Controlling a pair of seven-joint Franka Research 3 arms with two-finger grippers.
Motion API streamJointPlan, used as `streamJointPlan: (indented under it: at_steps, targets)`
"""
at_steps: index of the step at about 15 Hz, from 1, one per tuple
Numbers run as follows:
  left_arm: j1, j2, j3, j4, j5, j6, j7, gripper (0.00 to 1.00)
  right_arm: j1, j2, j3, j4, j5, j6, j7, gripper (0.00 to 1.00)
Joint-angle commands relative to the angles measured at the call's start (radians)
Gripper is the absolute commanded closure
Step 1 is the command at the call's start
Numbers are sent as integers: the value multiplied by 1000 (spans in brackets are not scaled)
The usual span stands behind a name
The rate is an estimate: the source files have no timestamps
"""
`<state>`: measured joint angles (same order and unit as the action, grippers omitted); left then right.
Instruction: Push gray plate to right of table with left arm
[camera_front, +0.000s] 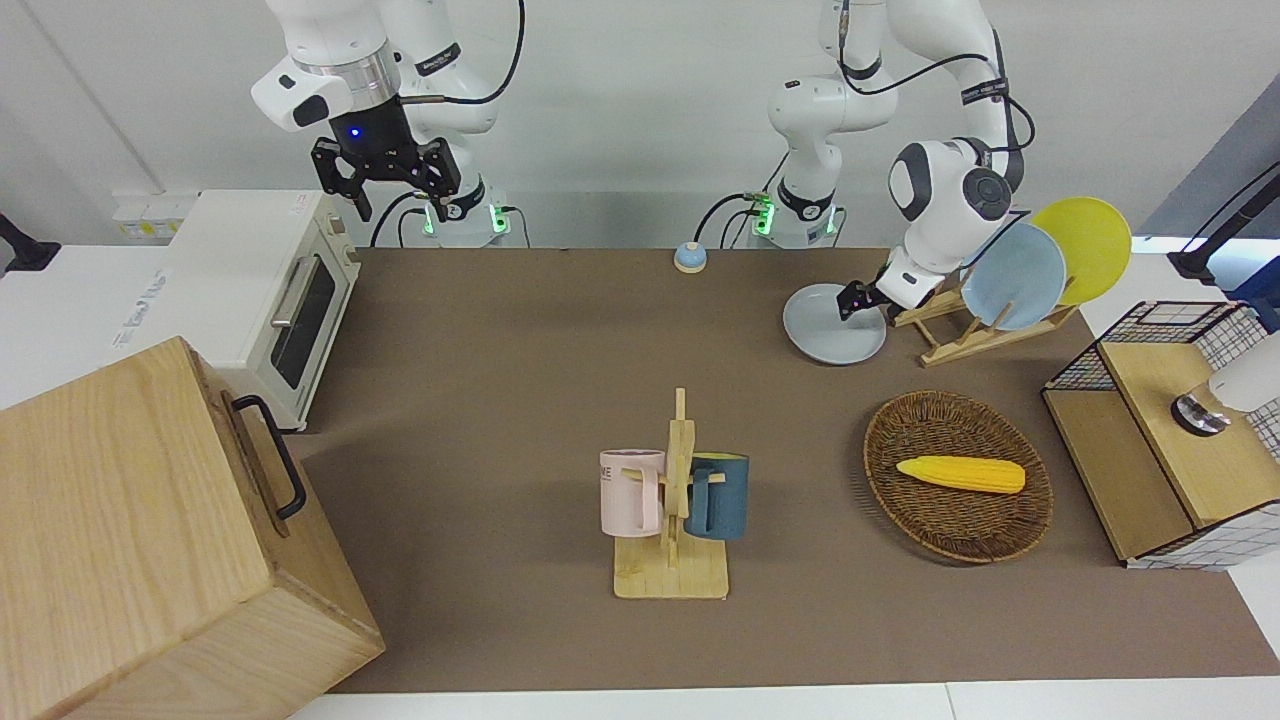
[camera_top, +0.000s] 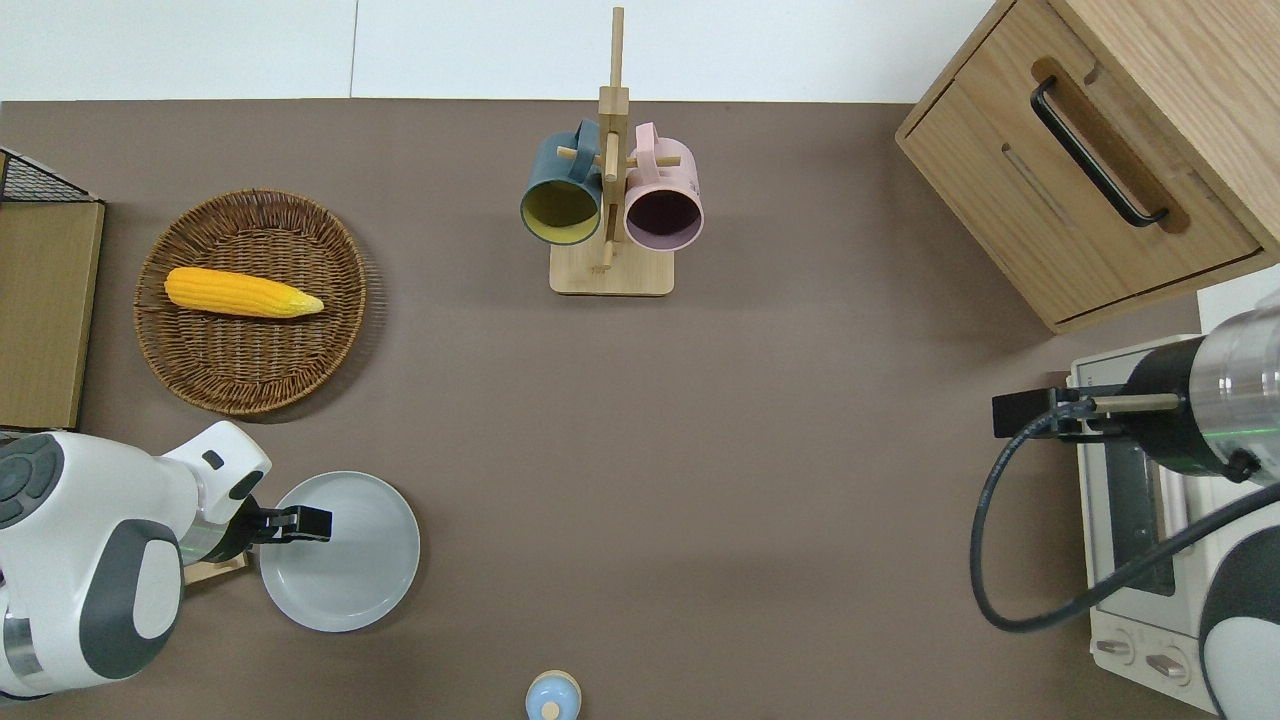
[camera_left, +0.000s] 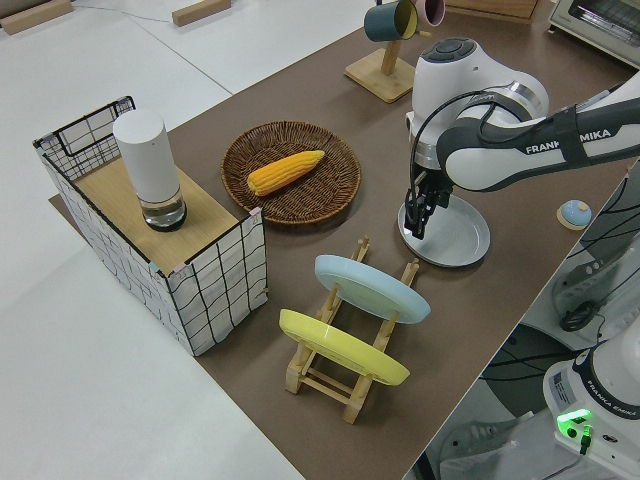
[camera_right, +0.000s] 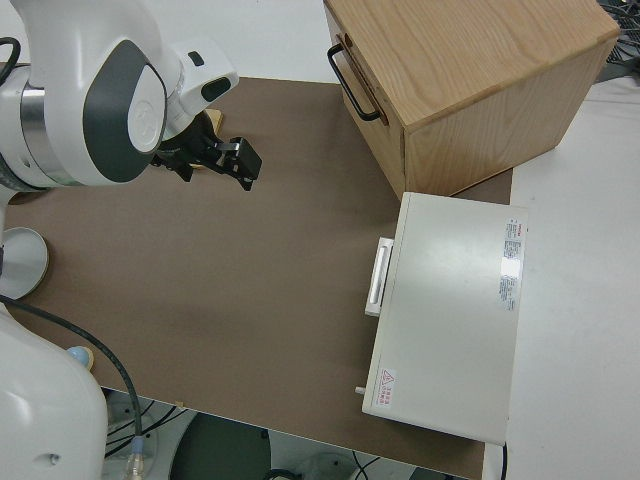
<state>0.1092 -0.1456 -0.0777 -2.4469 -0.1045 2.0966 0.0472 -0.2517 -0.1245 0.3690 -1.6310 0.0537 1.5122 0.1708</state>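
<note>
The gray plate (camera_front: 830, 335) lies flat on the brown table (camera_front: 520, 380) near the robots, toward the left arm's end; it also shows in the overhead view (camera_top: 350, 565) and the left side view (camera_left: 458, 240). My left gripper (camera_top: 312, 522) is open and points down over the plate's inside, close to the rim part toward the left arm's end. It also shows in the front view (camera_front: 853, 300) and the left side view (camera_left: 418, 218). I cannot tell whether its tips touch the plate. My right gripper (camera_front: 388, 190) is open and parked.
A wooden rack (camera_front: 960, 335) with a light-blue plate (camera_front: 1012, 277) and a yellow plate (camera_front: 1085, 245) stands right beside the gray plate. A wicker basket (camera_front: 950, 530) holds corn. There are also a mug tree (camera_front: 675, 500), a small bell (camera_front: 689, 258), a toaster oven (camera_front: 270, 290) and a wooden cabinet (camera_front: 150, 540).
</note>
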Motion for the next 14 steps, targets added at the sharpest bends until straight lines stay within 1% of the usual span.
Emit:
streamJointPlan:
  at_steps: [1, 2, 5, 7, 9, 12, 14]
  targets:
    - [-8, -9, -4, 2, 3, -13, 0, 21, -24, -27, 14, -27, 21, 0, 10, 5]
    - [-5, -3, -11, 0, 22, -9, 16, 23, -24, -27, 14, -27, 21, 0, 10, 5]
    - [3, 15, -11, -12, 37, 37, 147, 34, -24, -27, 14, -27, 21, 0, 10, 5]
    - [6, 27, -11, -27, 89, 101, 229, 38, -24, -27, 14, -27, 21, 0, 10, 5]
    - [23, 35, -7, -38, 91, 114, 241, 38, -24, -27, 14, -27, 21, 0, 10, 5]
    - [24, 40, -2, -72, 91, 134, 240, 46, -24, -27, 14, -27, 21, 0, 10, 5]
    - [21, 53, -2, -92, 91, 164, 240, 101, -24, -27, 14, -27, 21, 0, 10, 5]
